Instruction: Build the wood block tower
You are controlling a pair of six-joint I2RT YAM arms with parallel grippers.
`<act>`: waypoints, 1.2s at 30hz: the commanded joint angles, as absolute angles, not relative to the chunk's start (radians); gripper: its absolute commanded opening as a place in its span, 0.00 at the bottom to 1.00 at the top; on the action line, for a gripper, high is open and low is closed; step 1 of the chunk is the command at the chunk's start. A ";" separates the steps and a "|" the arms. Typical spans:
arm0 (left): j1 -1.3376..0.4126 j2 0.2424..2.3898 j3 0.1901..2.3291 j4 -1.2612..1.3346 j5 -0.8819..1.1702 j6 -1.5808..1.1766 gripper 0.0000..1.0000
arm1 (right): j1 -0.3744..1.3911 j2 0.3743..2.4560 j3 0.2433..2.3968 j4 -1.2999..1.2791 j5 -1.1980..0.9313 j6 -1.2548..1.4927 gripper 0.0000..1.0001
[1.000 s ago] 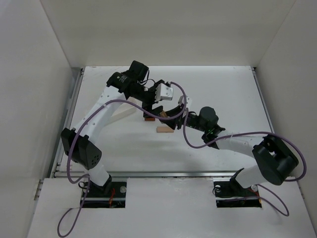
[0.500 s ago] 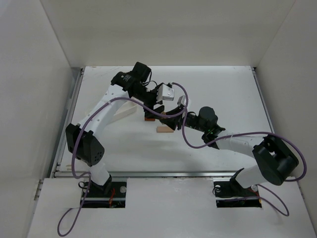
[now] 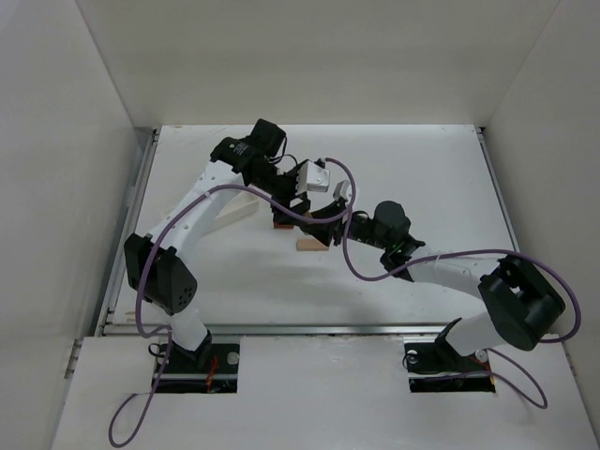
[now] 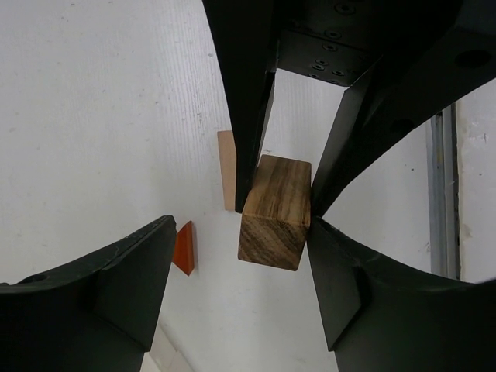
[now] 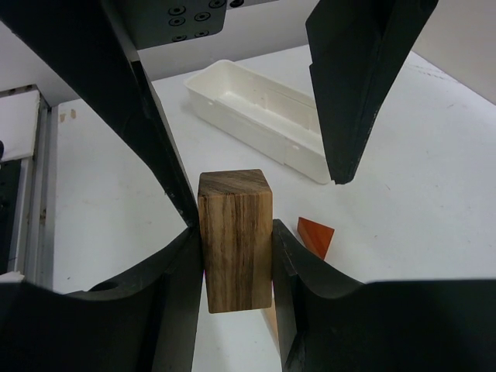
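Observation:
My right gripper (image 5: 236, 256) is shut on a dark-grained wooden block (image 5: 235, 209) and holds it upright above the table. My left gripper (image 4: 232, 256) is open and straddles the same block (image 4: 275, 213), whose side is close to its right finger. In the top view both grippers meet mid-table, left (image 3: 298, 208) and right (image 3: 321, 217). A reddish-brown triangular piece (image 5: 314, 236) lies on the table just beyond the block and also shows in the left wrist view (image 4: 184, 246). A pale tan bar (image 3: 312, 245) lies below the grippers and also shows in the left wrist view (image 4: 225, 170).
A long white tray (image 5: 260, 116) lies on the table behind the block, left of the grippers in the top view (image 3: 230, 214). White walls enclose the table on three sides. A metal rail (image 4: 442, 194) runs along the table's left edge.
My left arm has shifted a little downward, bringing its open fingers round the block. The right gripper has kept hold of the block and barely moved.

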State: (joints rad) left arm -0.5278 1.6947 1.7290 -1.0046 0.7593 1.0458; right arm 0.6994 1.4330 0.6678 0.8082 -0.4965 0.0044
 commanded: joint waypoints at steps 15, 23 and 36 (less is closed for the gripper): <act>-0.508 1.701 1.736 -1.123 0.831 1.124 0.29 | 0.730 1.402 0.736 0.844 -0.468 -0.014 0.00; -0.508 1.678 1.738 -1.014 0.862 1.033 0.41 | 0.739 1.422 0.746 0.824 -0.477 -0.014 0.00; -0.508 1.694 1.746 -0.977 0.882 0.931 0.00 | 0.739 1.431 0.764 0.824 -0.477 -0.014 0.00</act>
State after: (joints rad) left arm -0.5022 1.7004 1.7283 -1.0569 0.8059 0.9947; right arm 0.7147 1.4334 0.7006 0.7616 -0.4484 -0.0074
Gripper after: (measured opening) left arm 0.338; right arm 0.418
